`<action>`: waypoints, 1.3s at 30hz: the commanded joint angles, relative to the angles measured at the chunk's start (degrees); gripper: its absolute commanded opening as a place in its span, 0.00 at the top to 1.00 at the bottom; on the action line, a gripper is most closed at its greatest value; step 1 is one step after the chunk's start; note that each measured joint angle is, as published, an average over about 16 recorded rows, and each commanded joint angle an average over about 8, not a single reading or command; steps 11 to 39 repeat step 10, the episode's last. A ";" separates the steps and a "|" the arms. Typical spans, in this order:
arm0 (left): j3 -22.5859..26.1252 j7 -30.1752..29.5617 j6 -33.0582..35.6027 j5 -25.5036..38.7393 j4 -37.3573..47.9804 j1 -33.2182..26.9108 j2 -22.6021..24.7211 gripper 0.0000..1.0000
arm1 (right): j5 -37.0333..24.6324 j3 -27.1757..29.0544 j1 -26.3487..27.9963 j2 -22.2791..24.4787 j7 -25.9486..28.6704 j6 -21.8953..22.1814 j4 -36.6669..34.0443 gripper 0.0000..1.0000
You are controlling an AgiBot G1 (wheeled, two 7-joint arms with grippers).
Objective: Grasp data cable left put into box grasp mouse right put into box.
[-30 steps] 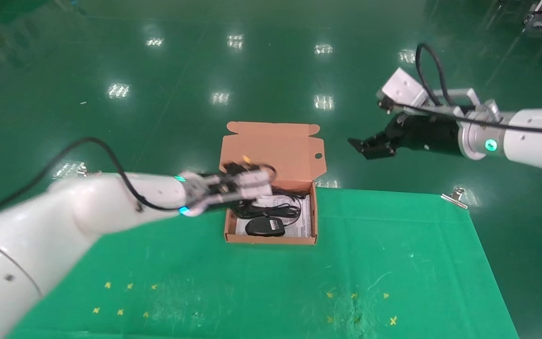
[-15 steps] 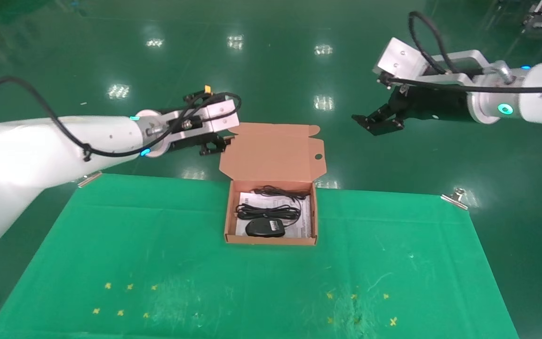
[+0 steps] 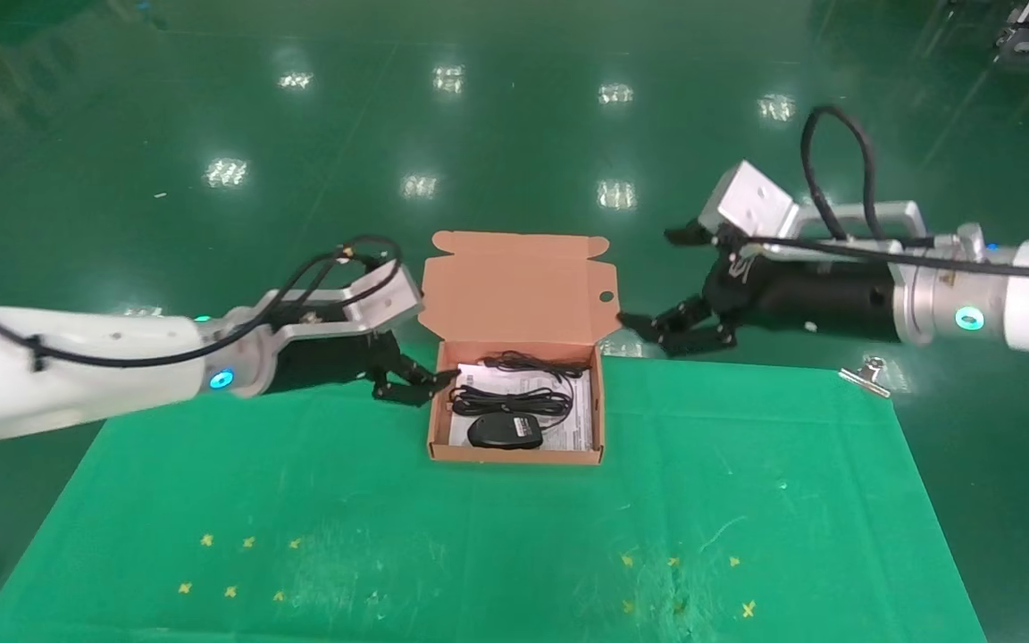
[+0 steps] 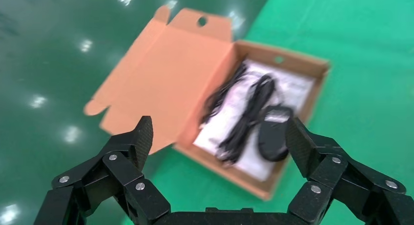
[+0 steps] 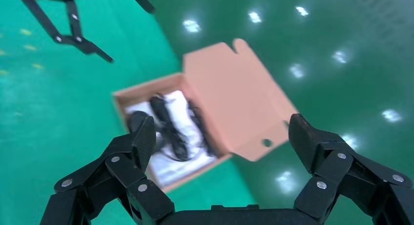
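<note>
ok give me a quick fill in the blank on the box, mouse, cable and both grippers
1. The mouse and the cable both lie inside the ____.
2. The lid of the box stands ____.
3. The left gripper is beside the box with its fingers ____.
4. The right gripper holds ____.

Missing words: box; open; open; nothing
</note>
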 commanded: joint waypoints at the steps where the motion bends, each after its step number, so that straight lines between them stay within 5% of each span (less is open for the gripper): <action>1: -1.59 0.11 1.94 -2.14 -1.12 1.17 -1.22 0.00 | 1.76 1.18 -1.39 0.63 -0.31 -1.27 0.77 0.00; 10: -7.58 0.50 9.25 -10.17 -5.34 5.57 -5.81 0.00 | 8.40 5.63 -6.61 2.99 -1.47 -6.04 3.68 0.00; 39: -7.58 0.50 9.25 -10.17 -5.34 5.57 -5.81 0.00 | 8.40 5.63 -6.61 2.99 -1.47 -6.04 3.68 0.00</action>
